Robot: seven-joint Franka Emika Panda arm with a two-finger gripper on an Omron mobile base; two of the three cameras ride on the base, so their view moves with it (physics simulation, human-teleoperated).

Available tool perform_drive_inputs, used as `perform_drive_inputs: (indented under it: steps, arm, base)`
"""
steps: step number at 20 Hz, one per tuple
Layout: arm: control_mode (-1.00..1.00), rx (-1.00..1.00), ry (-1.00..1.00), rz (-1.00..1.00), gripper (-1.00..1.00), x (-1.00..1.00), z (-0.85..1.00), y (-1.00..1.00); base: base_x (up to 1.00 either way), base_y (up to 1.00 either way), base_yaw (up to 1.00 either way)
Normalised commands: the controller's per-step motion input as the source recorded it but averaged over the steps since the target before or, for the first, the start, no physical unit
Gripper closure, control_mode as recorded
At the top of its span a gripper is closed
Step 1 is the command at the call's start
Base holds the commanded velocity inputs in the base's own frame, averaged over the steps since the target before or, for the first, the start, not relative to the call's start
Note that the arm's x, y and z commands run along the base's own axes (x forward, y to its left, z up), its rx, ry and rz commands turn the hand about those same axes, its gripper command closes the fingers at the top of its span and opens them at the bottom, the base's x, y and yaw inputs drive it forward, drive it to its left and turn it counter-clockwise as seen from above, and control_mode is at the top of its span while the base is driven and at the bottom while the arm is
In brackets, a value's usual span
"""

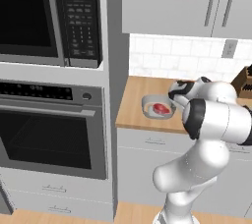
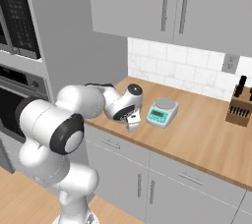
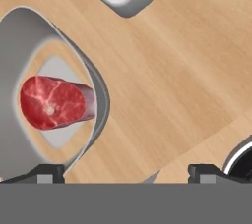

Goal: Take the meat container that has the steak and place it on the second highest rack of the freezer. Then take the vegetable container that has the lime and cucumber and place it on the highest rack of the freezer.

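The meat container (image 1: 149,104), a pale grey tray, rests on the wooden counter near its left end, and the red steak (image 1: 161,109) lies inside it. In the hand view the container's wall (image 3: 19,36) curves around the steak (image 3: 54,102) at the left. My gripper (image 3: 127,171) is open and points down at the counter, with one fingertip by the tray's rim and nothing between the jaws. From the base views the gripper (image 1: 173,101) (image 2: 133,123) hovers just right of the tray. The freezer, its racks and the vegetable container are out of view.
A teal-and-grey kitchen scale (image 2: 161,111) sits just right of the gripper. A knife block (image 2: 240,106) stands at the far right. The black oven and microwave stack (image 1: 49,120) fills the wall left of the counter. Wall cabinets (image 2: 162,2) hang overhead.
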Motion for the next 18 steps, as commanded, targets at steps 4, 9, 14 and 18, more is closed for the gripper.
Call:
perform_drive_inputs:
  steps: [4, 9, 14, 18]
  arm:
    - [-1.00, 0.01, -0.02, 0.00, -1.00, 0.06, -0.14, -0.04]
    - [-1.00, 0.00, 0.00, 0.00, -1.00, 0.21, -0.15, 0.00]
    - [-1.00, 0.00, 0.00, 0.00, -1.00, 0.22, -0.16, 0.00]
    - [-1.00, 0.00, -0.01, 0.00, -1.00, 0.16, -0.21, -0.01]
  base:
    - [0.00, 0.00, 0.00]
    - [0.00, 0.00, 0.00]
    - [0.00, 0.00, 0.00]
    - [0.00, 0.00, 0.00]
